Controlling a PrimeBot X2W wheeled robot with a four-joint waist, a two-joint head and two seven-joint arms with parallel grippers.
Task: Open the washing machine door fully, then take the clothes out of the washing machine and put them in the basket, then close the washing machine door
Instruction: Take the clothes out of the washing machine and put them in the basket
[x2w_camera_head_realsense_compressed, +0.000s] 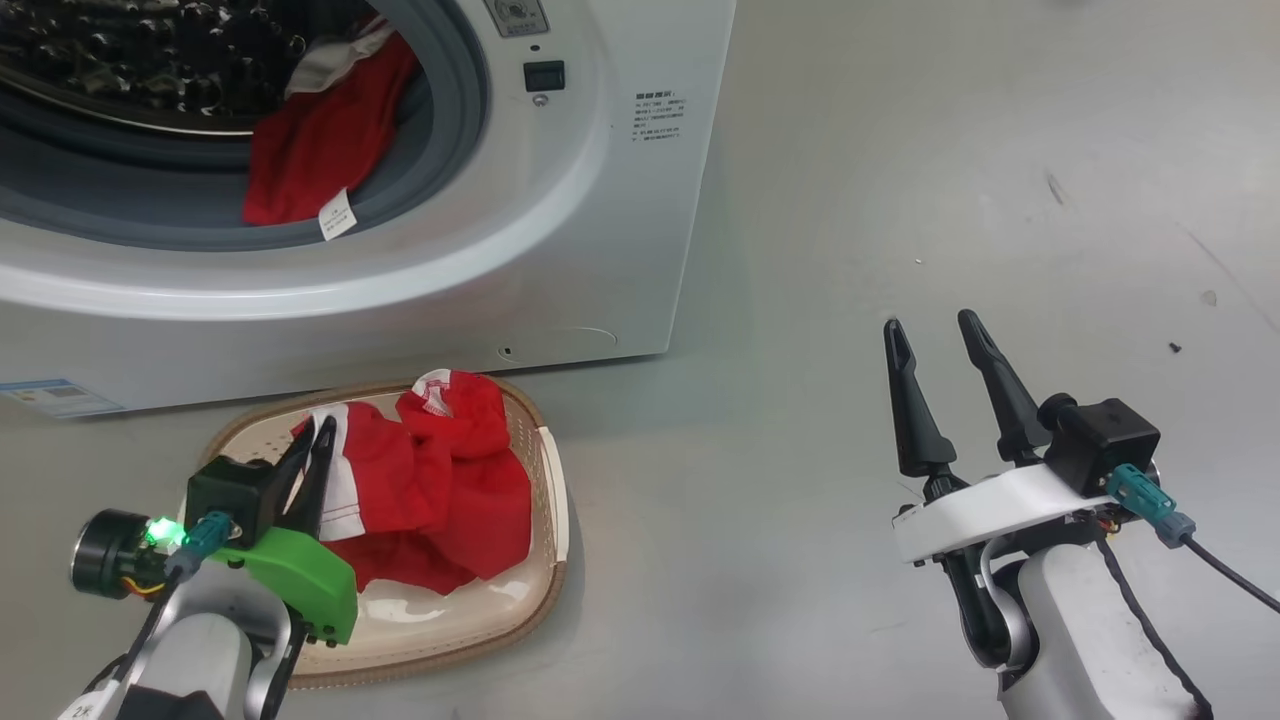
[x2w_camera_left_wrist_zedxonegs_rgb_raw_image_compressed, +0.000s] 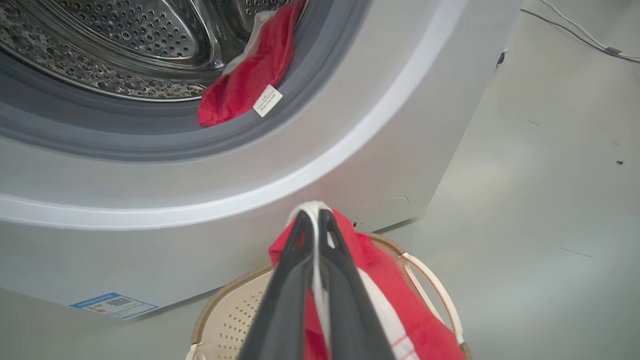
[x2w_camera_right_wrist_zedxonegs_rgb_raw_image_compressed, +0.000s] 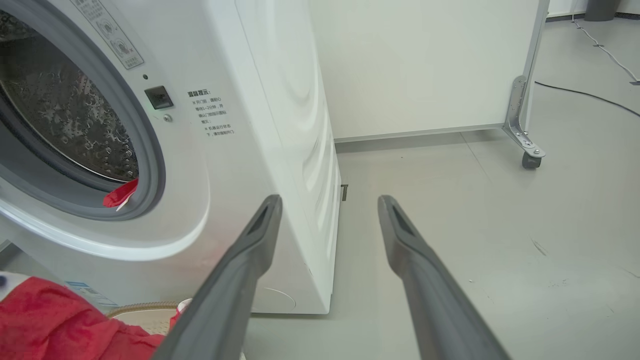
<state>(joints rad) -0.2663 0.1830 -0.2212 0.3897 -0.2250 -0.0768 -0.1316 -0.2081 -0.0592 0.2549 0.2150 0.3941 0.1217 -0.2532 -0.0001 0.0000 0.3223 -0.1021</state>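
Pinching a limp, light red garment (x2w_camera_head_realsense_compressed: 450, 470) over the basket (x2w_camera_head_realsense_compressed: 548, 470), the left gripper (x2w_camera_head_realsense_compressed: 320, 430) is pressed together; the right gripper (x2w_camera_head_realsense_compressed: 930, 322) stands spread, empty; a second garment (x2w_camera_head_realsense_compressed: 320, 140) sags at five o'clock in the washing machine (x2w_camera_head_realsense_compressed: 600, 200) mouth, probably easiest seized by a bunched fold.

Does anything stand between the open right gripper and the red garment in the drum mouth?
Nothing visible. The red garment lies exposed on the grey seal; the right gripper hovers open off to its right.
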